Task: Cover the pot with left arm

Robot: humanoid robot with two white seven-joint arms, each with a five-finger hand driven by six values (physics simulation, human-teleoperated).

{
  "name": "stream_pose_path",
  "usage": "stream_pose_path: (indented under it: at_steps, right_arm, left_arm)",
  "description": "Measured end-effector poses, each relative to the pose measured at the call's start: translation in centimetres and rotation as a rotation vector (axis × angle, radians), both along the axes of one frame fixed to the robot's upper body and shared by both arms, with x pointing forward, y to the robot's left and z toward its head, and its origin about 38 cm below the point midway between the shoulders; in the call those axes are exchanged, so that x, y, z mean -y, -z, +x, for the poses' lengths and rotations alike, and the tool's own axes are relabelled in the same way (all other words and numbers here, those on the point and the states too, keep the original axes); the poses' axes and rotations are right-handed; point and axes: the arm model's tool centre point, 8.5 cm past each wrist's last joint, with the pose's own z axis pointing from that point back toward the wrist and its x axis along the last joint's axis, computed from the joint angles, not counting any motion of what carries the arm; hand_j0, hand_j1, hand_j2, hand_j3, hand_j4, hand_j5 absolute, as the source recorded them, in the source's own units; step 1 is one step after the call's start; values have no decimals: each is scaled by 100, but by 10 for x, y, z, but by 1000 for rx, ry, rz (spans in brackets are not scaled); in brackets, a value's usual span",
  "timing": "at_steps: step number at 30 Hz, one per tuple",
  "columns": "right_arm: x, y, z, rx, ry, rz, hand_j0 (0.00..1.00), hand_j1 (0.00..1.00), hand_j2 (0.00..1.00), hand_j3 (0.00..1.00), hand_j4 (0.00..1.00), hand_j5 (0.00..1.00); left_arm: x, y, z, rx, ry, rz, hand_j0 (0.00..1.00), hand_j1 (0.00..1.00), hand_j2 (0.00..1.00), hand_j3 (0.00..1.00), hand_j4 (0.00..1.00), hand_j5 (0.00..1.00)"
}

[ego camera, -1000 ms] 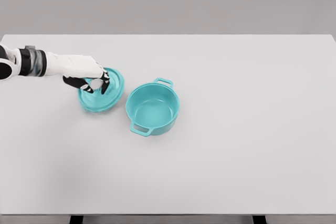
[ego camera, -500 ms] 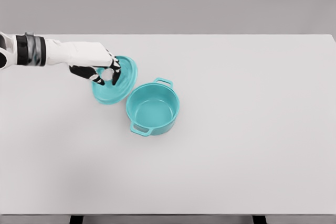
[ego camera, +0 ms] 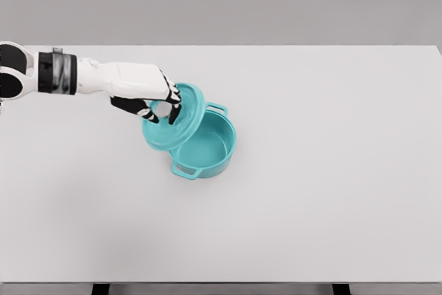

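Observation:
A teal pot [ego camera: 210, 148] with two loop handles stands on the white table [ego camera: 324, 170], left of the middle. Its matching teal lid [ego camera: 181, 128] hangs tilted in the air, overlapping the pot's left rim and hiding part of the opening. My left hand [ego camera: 160, 108] comes in from the left edge and is shut on the lid's knob, fingers curled over the top. The right arm is out of view.
Beyond the pot and lid, I see only the table's bare white surface, with its far edge against a grey wall and its front edge near the bottom of the picture.
My left hand has lifted the lid off the table and carried it right, from beside the pot to over the pot's left rim. The pot has not moved.

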Motion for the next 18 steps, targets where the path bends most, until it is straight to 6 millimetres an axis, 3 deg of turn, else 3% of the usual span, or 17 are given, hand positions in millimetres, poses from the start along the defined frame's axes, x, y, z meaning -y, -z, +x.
stream_pose_path:
  at_steps: [18]
  right_arm:
    - [0, 0, 0, 0, 0, 0, 100, 100, 100, 100, 100, 100]
  left_arm:
    - [24, 10, -1, -17, 48, -6, 43, 43, 43, 43, 43, 43]
